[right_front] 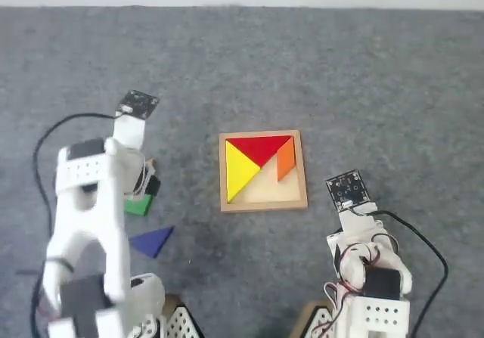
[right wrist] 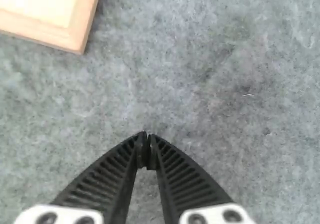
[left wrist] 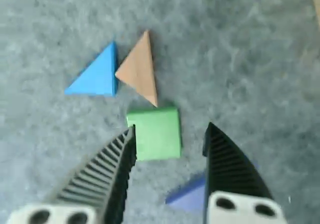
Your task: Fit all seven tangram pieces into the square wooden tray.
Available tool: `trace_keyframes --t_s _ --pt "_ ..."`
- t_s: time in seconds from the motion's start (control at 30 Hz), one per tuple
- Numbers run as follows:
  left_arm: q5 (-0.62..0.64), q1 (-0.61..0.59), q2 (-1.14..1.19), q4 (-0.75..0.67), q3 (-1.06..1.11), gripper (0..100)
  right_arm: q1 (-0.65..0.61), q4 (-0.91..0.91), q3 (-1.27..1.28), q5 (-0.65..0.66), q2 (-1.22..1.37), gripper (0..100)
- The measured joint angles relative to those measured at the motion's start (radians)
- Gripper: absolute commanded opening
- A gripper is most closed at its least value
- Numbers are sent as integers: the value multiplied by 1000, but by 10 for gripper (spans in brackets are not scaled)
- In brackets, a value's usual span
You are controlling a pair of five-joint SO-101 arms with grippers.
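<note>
Across the whole scene spreads a grey felt-like table cover [right_front: 363, 73]. On its left side stands the left arm [right_front: 91, 194], bent over a cluster of loose pieces; its gripper [left wrist: 170, 130] hangs above them with jaws spread wide, holding nothing. The right arm [right_front: 367, 277] sits near the front right, and its gripper [right wrist: 145, 139] points at bare cover just off a corner of the tray, jaws pressed together and empty.

Between the arms lies the square wooden tray [right_front: 263, 205]. A red triangle [right_front: 259, 147] fills its far edge, a yellow triangle [right_front: 239, 169] its left side, and an orange parallelogram [right_front: 286, 160] lies by its right wall; the near part is bare wood.

Well apart from the tray lie a dark blue triangle [right_front: 153, 240] and a green square [left wrist: 155, 133], the latter beneath the open jaws. Just beyond the square, a light blue triangle [left wrist: 95, 76] and a tan triangle [left wrist: 140, 71] lie just beside each other.
</note>
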Motion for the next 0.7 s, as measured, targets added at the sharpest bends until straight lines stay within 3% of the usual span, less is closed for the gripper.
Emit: trace_keyframes --t_s 0.2,0.7 --pt "5 -2 244 -3 -186 213 0 0 0 0 0 8" --pt "29 -5 566 -6 -423 213 0 0 0 0 0 8"
